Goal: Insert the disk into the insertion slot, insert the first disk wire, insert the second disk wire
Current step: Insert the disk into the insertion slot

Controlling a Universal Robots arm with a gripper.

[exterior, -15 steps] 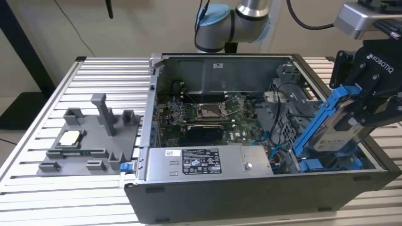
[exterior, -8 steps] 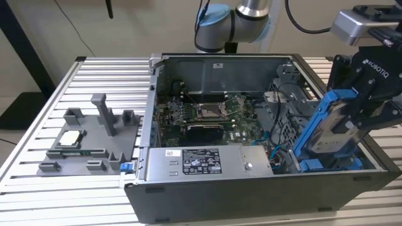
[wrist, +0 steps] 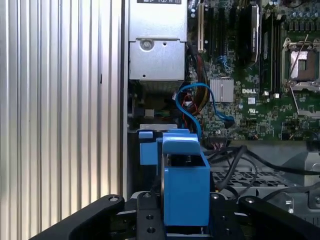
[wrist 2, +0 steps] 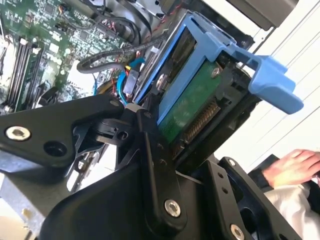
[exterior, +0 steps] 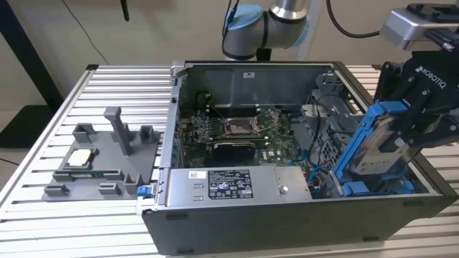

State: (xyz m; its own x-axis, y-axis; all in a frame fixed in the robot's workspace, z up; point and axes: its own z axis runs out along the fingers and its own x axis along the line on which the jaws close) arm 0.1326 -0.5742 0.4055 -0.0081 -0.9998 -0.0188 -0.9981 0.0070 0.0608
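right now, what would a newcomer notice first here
The bright blue-framed disk stands out, clamped tilted in the end effector at the exterior view's right end of the open case. Next come the green motherboard mid-case and a grey fixture on the table beside it.

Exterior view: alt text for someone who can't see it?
The gripper, jaws shut on the disk, holds it tilted over the open computer case, at the exterior view's right. A grey fixture lies on the table beside the case.

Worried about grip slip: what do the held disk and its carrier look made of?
Disk: silver shell, probably metal, dull sheen; white label, paper-like; green circuit board underneath.
Carrier: bright blue moulded plastic, judging by its uniform colour and rounded edges; smooth, semi-gloss.
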